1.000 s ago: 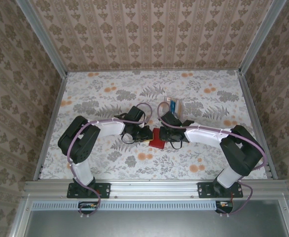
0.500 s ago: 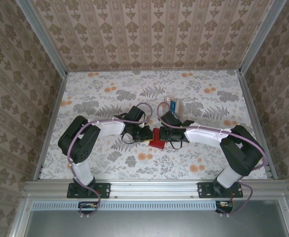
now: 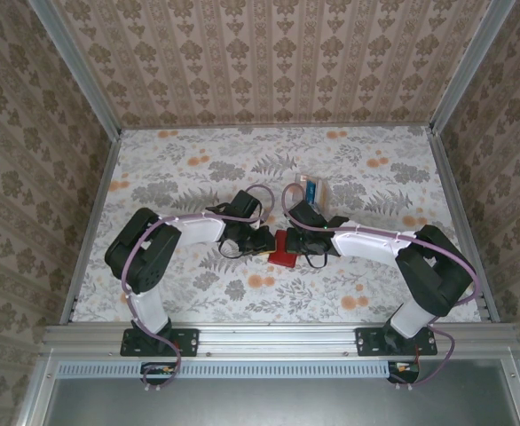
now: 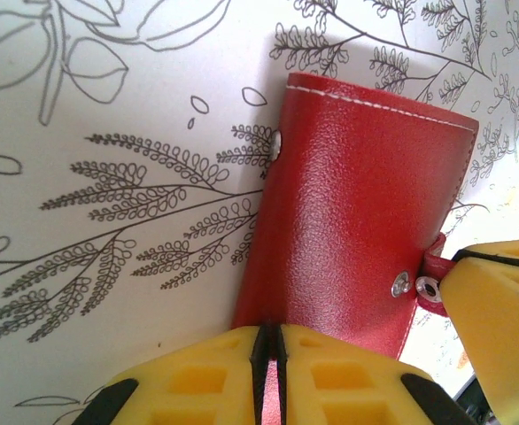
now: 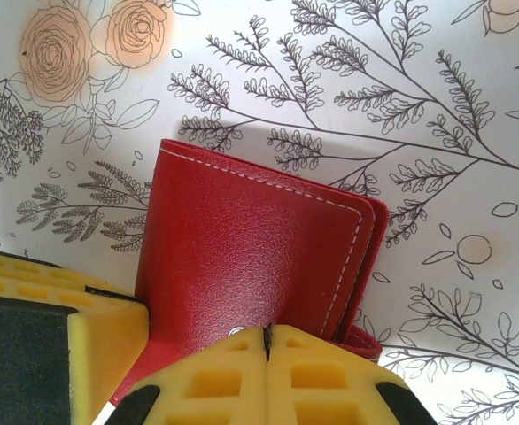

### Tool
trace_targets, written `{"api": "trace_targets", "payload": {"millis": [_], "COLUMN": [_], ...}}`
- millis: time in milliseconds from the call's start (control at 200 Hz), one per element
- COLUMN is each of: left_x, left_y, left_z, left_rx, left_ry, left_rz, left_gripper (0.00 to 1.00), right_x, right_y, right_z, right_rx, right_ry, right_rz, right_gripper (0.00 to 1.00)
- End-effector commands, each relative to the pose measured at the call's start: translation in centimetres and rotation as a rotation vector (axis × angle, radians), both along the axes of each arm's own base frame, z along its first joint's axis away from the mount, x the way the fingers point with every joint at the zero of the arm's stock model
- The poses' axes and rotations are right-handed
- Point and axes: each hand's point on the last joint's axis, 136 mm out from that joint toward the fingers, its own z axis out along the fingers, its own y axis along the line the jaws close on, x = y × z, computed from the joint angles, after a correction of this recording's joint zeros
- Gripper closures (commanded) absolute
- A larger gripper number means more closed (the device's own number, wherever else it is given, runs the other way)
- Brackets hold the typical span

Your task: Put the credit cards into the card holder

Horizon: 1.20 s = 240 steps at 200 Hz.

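The card holder (image 3: 284, 249) lies folded at mid-counter (image 3: 189, 177). The left end effector (image 4: 267, 341) clamps its edge; the right end effector (image 5: 267, 341) clamps the snap tab (image 4: 428, 288). Expect light, pliable material: grip edges only.

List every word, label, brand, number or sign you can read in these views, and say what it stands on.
No text can be read in any view.
Red wallet: plain grained surface with stitching and metal snaps, no brand or stamp visible.
Blue cards in the clear box: any print is too small to read.
Table cover: flower and leaf print, no words.
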Motion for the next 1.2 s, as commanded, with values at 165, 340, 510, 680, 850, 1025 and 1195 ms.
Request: {"api": "trace_targets", "payload": {"millis": [165, 340, 510, 680, 850, 1025, 1195], "left_x": [-1.8, -1.8, -1.8, -1.8, -1.9, -1.9, -2.1], "left_y": [0.0, 0.0, 0.0, 0.0, 0.2, 0.1, -0.4], "left_z": [-2.0, -2.0, -1.9, -1.9, -2.1, -2.0, -1.8], "left_rx": [0.054, 0.053, 0.052, 0.051, 0.054, 0.047, 0.03], "left_ry": [0.056, 0.054, 0.053, 0.052, 0.058, 0.061, 0.068], "left_rz": [-0.038, -0.04, -0.042, -0.041, -0.031, -0.013, -0.008], "left_gripper": [0.84, 0.84, 0.84, 0.84, 0.84, 0.84, 0.84], "right_x": [0.5, 0.5, 0.4, 0.0, -0.6, -1.6, -2.8], "right_y": [1.4, 1.5, 1.6, 1.8, 2.2, 2.1, 2.3], "right_z": [0.3, -0.4, -0.6, -0.8, -1.3, -2.7, -3.8], "right_rx": [0.023, 0.024, 0.003, -0.002, -0.003, -0.042, -0.088], "right_ry": [-0.007, 0.0, 0.003, 0.01, 0.017, 0.029, 0.033], "right_rz": [0.023, 0.014, 0.018, 0.022, 0.02, 0.0, 0.008], "right_gripper": [0.96, 0.96, 0.92, 0.88, 0.91, 0.95, 0.95]}}
